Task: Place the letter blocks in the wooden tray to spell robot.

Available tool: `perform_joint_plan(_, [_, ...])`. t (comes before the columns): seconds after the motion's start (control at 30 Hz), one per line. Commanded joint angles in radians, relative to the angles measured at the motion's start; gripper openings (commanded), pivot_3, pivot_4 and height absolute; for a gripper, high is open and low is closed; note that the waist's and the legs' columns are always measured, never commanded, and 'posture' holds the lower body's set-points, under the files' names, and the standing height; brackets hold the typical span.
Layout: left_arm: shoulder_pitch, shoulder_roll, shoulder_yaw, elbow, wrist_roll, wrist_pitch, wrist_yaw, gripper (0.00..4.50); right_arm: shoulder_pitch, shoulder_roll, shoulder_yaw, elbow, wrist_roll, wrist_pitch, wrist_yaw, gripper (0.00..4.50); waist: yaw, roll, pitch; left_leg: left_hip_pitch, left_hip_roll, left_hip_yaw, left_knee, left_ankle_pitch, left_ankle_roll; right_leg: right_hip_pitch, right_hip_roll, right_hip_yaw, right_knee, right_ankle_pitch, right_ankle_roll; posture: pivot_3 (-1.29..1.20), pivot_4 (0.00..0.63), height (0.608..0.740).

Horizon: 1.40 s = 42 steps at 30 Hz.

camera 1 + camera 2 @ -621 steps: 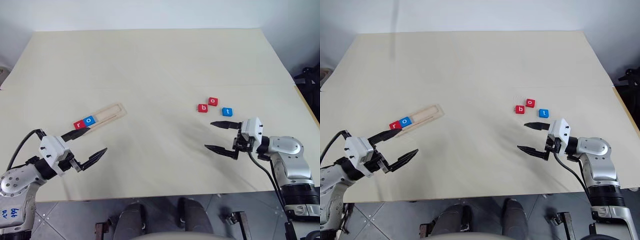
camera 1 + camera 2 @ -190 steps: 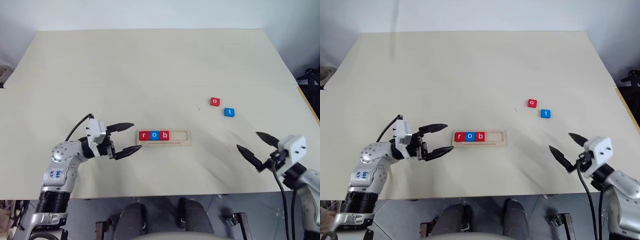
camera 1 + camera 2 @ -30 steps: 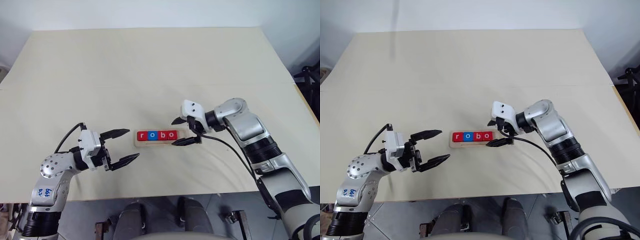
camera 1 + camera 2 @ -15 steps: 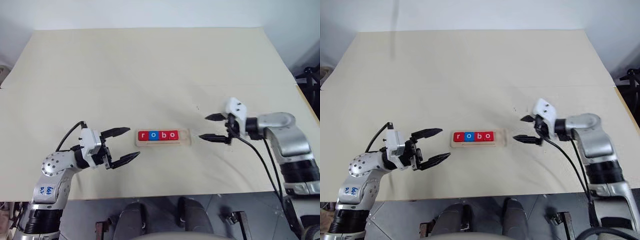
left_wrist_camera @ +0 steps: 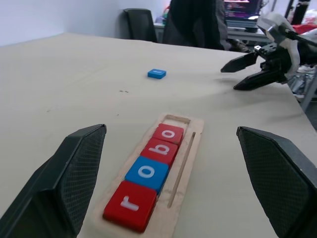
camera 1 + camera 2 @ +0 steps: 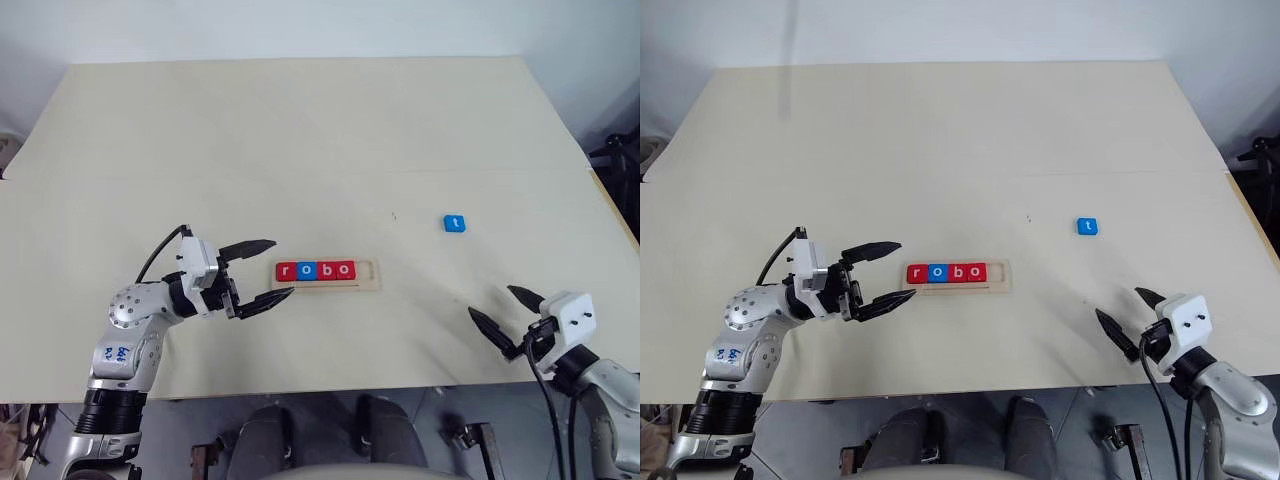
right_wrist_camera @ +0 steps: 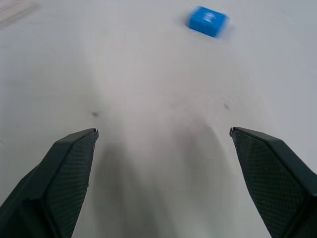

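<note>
- The long pale wooden tray (image 6: 328,274) lies flat near the middle of the beige table (image 6: 300,130), and four small square letter blocks (image 6: 315,270) sit side by side in its slot: red r, blue o, red b, red o.
- They fill the slot from its left end, so the one empty place, at the right end, is judged to be kept for the last letter.
- The small blue block with a white t (image 6: 454,223) lies alone on the table, well to the right of the tray.
- The left gripper (image 6: 262,268) hovers just beside the tray's left end, jaws spread wide and empty, seemingly placed to steady the tray.
- The right gripper (image 6: 505,315) hangs near the table's front edge, jaws wide and empty; the t block lies beyond it, apart, up the table.
</note>
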State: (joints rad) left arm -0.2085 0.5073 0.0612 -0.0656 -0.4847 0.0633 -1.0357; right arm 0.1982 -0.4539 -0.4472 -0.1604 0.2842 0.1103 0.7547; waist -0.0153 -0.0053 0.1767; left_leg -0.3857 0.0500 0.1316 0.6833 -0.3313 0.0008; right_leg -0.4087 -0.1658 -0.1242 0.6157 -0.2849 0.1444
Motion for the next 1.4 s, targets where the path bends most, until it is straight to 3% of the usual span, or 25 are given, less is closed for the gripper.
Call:
perform_joint_plan(0.03, [-0.008, 0.004, 0.009, -0.011, -0.005, -0.005, -0.004, 4.5, -0.088, 0.005, -0.01, -0.042, 0.059, 0.03, -0.075, 4.46, -0.003, 0.0, 0.0, 0.0, 0.0, 0.0, 0.0, 0.0, 0.0, 0.0, 0.0, 0.0, 0.0, 0.0, 0.0, 0.0, 0.15, 0.74])
perform_joint_plan(0.27, [0.001, 0.004, 0.008, -0.031, 0.001, -0.013, 0.004, 4.5, -0.39, -0.088, 0.111, 0.079, 0.053, 0.431, -0.214, 4.46, -0.009, 0.0, 0.0, -0.001, 0.0, 0.0, 0.0, 0.0, 0.0, -0.001, 0.0, 0.0, 0.001, 0.0, -0.001, 0.0, 0.15, 0.74])
perform_joint_plan(0.53, [0.036, 0.009, 0.02, -0.079, 0.001, -0.017, 0.029, 4.5, -0.704, -0.066, 0.221, 0.371, -0.035, 0.487, -0.331, 4.46, -0.012, 0.0, 0.0, -0.001, 0.0, 0.0, 0.0, 0.0, 0.0, -0.001, 0.0, 0.0, 0.001, 0.0, -0.001, 0.0, 0.15, 0.74])
perform_joint_plan(0.8, [0.071, 0.015, 0.037, -0.115, -0.001, -0.015, 0.059, 4.5, -0.763, 0.004, 0.307, 0.364, -0.076, 0.545, -0.387, 4.46, -0.013, 0.0, 0.0, -0.002, 0.001, 0.0, 0.0, 0.0, 0.0, -0.002, 0.0, -0.001, 0.001, 0.0, -0.001, 0.0, 0.15, 0.74])
perform_joint_plan(0.9, [0.073, 0.016, 0.038, -0.115, -0.001, -0.014, 0.06, 4.5, -0.745, 0.02, 0.32, 0.318, -0.093, 0.584, -0.421, 3.91, -0.013, 0.0, 0.0, -0.001, 0.001, 0.0, 0.0, 0.0, 0.0, -0.002, 0.0, -0.001, 0.002, -0.001, -0.001, 0.0, 0.15, 0.74])
perform_joint_plan(1.1, [0.061, 0.012, 0.028, -0.106, 0.0, -0.013, 0.058, 4.5, -0.723, 0.05, 0.293, 0.261, -0.096, 0.618, -0.49, 1.95, -0.011, 0.0, 0.0, -0.002, 0.001, 0.0, 0.0, 0.0, 0.0, -0.002, 0.0, -0.001, 0.002, 0.0, -0.001, 0.0, 0.15, 0.74])
perform_joint_plan(1.4, [0.028, 0.011, 0.015, -0.068, -0.005, -0.01, 0.024, 4.5, -0.639, 0.003, 0.273, 0.007, -0.03, 0.796, -0.457, 1.88, -0.009, 0.0, 0.0, -0.002, 0.0, -0.001, 0.0, 0.0, 0.0, -0.002, 0.0, -0.001, 0.001, 0.0, -0.001, 0.0, 0.15, 0.74])
